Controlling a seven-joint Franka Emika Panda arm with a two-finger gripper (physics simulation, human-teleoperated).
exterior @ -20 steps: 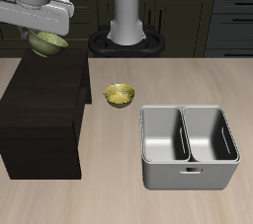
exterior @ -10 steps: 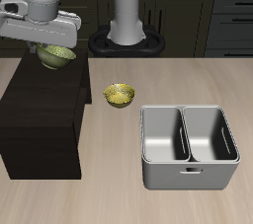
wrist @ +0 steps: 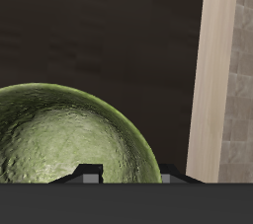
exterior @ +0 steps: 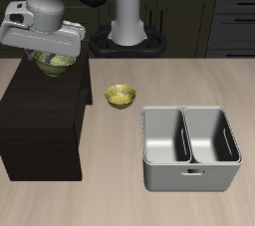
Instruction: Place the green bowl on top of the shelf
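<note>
The pincer hangs over the back part of the shelf, open, with its fingers on either side of the rim of the green bowl, which sits just under the arm's wrist block and over the dark flat top. In the exterior view the bowl looks to be resting on the surface, though the wrist hides much of it. The wrist view shows the green bowl from above, its mottled, bumpy inside facing up and level, with the shelf's dark top spread beneath it and a strip of pale table beyond the shelf's edge. The fingers show only as small dark tips at the bowl's rim, standing apart and no longer pinching the wall, and the bowl sits upright on the top by itself. By my reading the carry is finished and the bowl has been let go, and the step left is drawing the pincer away; the bowl lies well inside the edge, so a straight withdrawal should leave it stable, provided the fingers clear the rim, as a knock could make it rock or slide. The yellow bowl rests on the table beside the grey bin, well apart from the shelf and no part of this step.
</note>
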